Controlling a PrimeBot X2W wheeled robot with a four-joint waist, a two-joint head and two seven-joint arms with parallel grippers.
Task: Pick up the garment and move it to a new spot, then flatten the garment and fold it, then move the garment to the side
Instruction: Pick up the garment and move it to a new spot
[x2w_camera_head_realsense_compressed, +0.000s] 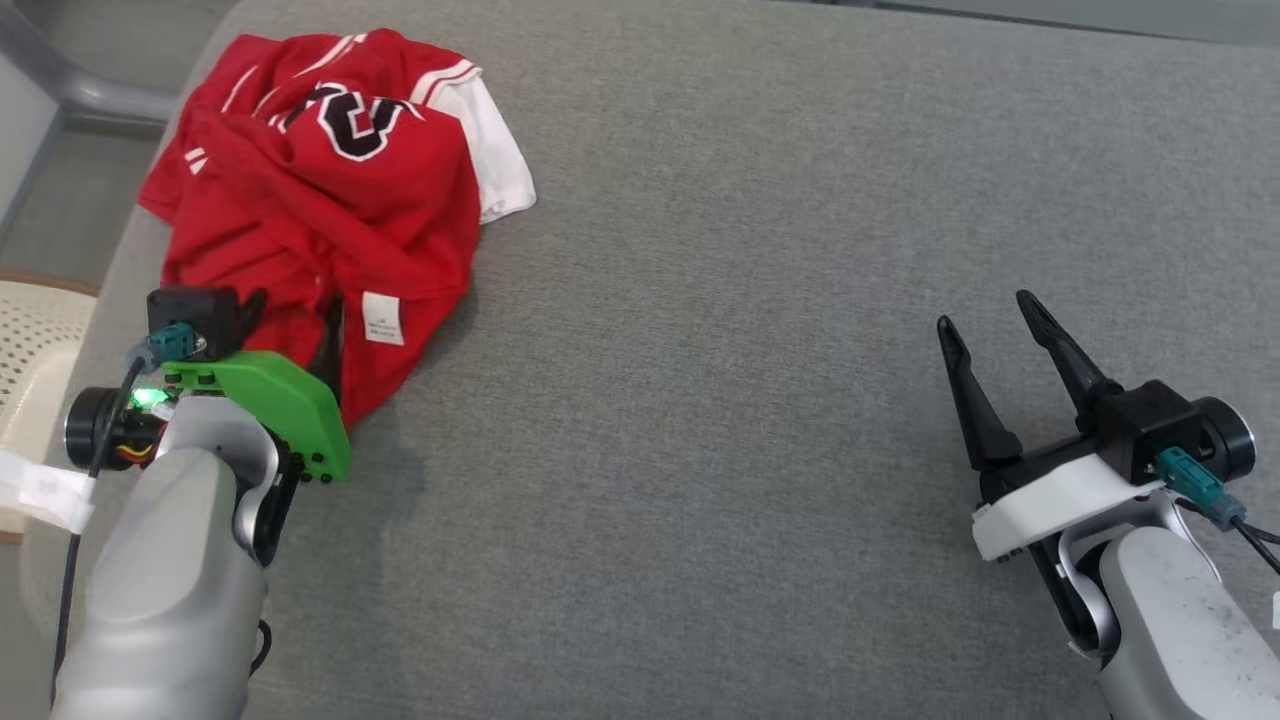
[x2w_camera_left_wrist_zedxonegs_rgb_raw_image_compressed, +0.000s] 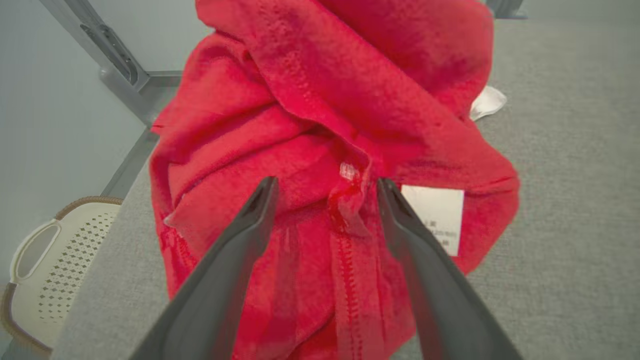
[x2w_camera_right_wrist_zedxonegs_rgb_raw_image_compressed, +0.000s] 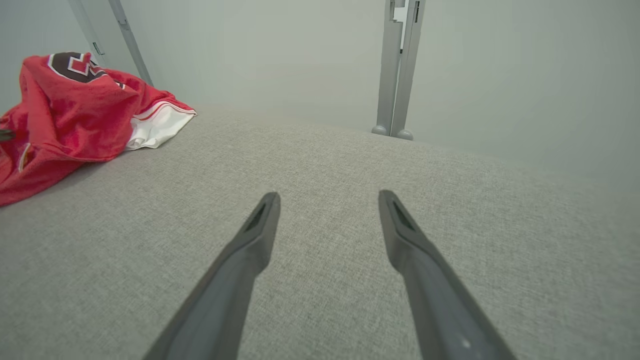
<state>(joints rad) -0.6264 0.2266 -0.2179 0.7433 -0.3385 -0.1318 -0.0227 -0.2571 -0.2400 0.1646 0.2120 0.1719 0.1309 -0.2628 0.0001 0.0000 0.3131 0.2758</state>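
At the far-left corner of the cushion (x2w_camera_head_realsense_compressed: 760, 300) the crumpled red shirt (x2w_camera_head_realsense_compressed: 300, 210) lies at 12 o'clock from my left claw (x2w_camera_left_wrist_zedxonegs_rgb_raw_image_compressed: 325, 189), jaws apart astride its near seam fold, nothing pinched yet, while my right claw (x2w_camera_head_realsense_compressed: 983, 308), also apart, sits well off toward 4 o'clock.

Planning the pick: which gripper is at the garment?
The left gripper: it is open and framing a fold of the garment. The right gripper is open over the bare grey surface, well apart.

Pale grey forearms (x2w_camera_head_realsense_compressed: 170, 560); left gripper (x2w_camera_left_wrist_zedxonegs_rgb_raw_image_compressed: 326, 185) green wrist plate (x2w_camera_head_realsense_compressed: 280, 400), right gripper (x2w_camera_head_realsense_compressed: 984, 310) white plate (x2w_camera_head_realsense_compressed: 1050, 500); dark fingers (x2w_camera_head_realsense_compressed: 975, 400); teal connectors (x2w_camera_head_realsense_compressed: 1190, 475).
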